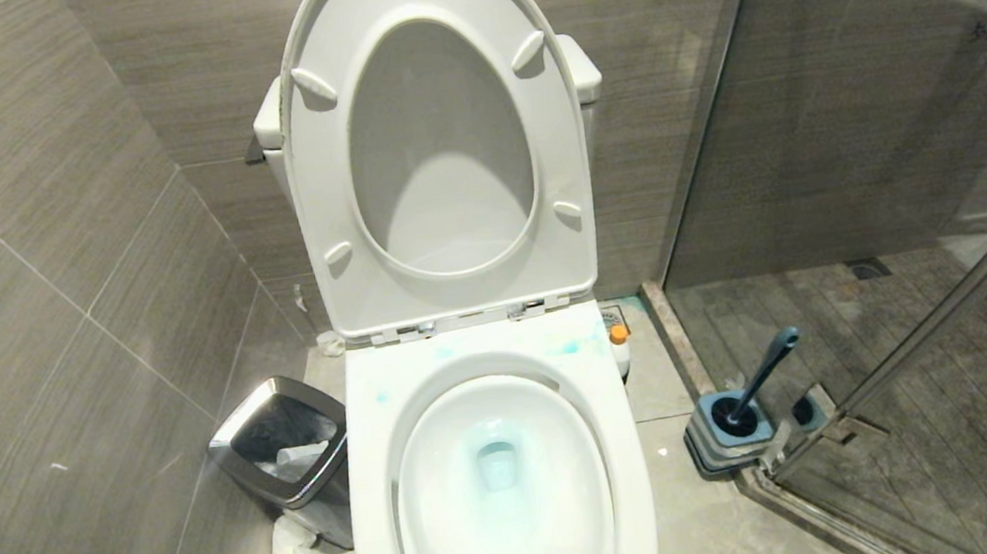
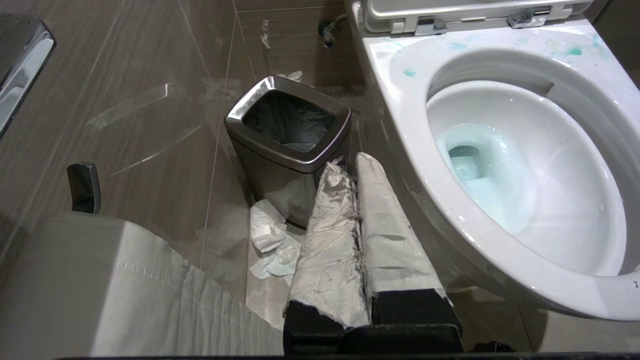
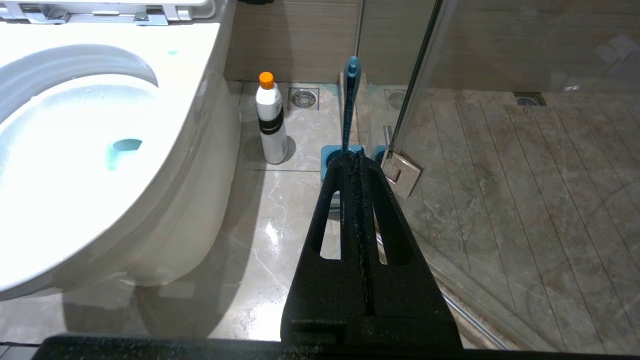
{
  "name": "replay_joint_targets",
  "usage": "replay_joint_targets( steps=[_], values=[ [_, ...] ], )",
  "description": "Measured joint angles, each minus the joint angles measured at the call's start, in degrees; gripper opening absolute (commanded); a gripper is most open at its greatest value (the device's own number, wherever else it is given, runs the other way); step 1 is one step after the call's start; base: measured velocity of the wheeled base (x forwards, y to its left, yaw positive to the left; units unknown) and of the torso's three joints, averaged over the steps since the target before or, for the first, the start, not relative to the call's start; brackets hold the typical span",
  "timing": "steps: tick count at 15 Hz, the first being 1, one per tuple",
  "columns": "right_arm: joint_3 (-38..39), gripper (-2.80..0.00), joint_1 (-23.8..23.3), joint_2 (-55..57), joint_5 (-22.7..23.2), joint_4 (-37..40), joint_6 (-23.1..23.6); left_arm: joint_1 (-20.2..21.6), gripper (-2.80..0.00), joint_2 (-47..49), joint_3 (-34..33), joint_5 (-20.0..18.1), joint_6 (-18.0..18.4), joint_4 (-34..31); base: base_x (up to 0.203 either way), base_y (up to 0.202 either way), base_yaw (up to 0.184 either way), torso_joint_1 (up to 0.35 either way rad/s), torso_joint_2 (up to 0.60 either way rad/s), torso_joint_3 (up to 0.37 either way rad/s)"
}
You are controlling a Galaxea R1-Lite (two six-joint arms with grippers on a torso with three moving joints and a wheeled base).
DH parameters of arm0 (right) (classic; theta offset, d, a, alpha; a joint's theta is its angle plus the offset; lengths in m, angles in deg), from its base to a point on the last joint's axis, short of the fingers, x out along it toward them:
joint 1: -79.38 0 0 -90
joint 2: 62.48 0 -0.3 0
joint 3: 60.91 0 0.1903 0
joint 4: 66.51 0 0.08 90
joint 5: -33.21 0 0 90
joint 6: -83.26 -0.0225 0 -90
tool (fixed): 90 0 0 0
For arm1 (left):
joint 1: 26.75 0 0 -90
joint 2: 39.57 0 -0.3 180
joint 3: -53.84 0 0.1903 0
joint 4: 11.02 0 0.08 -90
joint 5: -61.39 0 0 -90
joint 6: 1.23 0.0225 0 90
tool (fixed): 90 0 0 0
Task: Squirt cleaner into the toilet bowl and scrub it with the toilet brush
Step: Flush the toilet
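Left pincer (image 2: 356,162): paper-wrapped fingers pressed together, holding nothing, low beside the toilet's left flank. Just beyond its tips stands the steel-rimmed bin (image 2: 287,150), black liner inside, with crumpled tissue (image 2: 272,245) on the floor between bin and pincer. Risk: any swing away from the bowl from here could clip the bin or drag tissue along.

Toilet bowl (image 1: 496,462): lies between the two pincers, seat and lid propped upright against the tank. Pale blue cleaner (image 1: 498,462) sits in the water at the drain, with smears on the rim near the hinges (image 2: 570,50). The squirting looks done or partly done; scrubbing is my guess for what remains. Glossy wet ceramic means a brush head could skid and spatter.

Cleaner bottle (image 3: 270,120): white, orange cap, upright on the floor tight against the toilet's right side, ahead and to the bowl side of the right pincer. Tall and narrow, so a passing arm could topple it.

Right pincer (image 3: 359,156): black fingers closed together, empty, directly in front of the toilet brush (image 3: 350,97), which stands in its blue holder (image 1: 734,426). The glass shower door (image 3: 500,150) and its hinge sit just beside the holder. The handle is slim and slanted; a grip set off-centre could tip the holder or knock the handle against the glass. Fingers must part first.
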Motion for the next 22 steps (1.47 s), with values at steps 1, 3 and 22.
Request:
replay_joint_targets(
  steps=[1, 3, 22],
  values=[
    [0.0, -2.8, 0.0, 0.0, 0.0, 0.0, 0.0, 0.0, -2.8, 0.0, 0.0, 0.0, 0.0, 0.0, 0.0, 0.0, 0.0, 0.0, 0.0, 0.0],
    [0.0, -2.8, 0.0, 0.0, 0.0, 0.0, 0.0, -0.1, -2.8, 0.0, 0.0, 0.0, -0.1, 0.1, 0.0, 0.0, 0.0, 0.0, 0.0, 0.0],
    [0.0, -2.8, 0.0, 0.0, 0.0, 0.0, 0.0, -0.9, -2.8, 46.2, 54.9, -8.7, 1.2, -12.0, 0.0, 0.0, 0.0, 0.0, 0.0, 0.0]
  ],
)
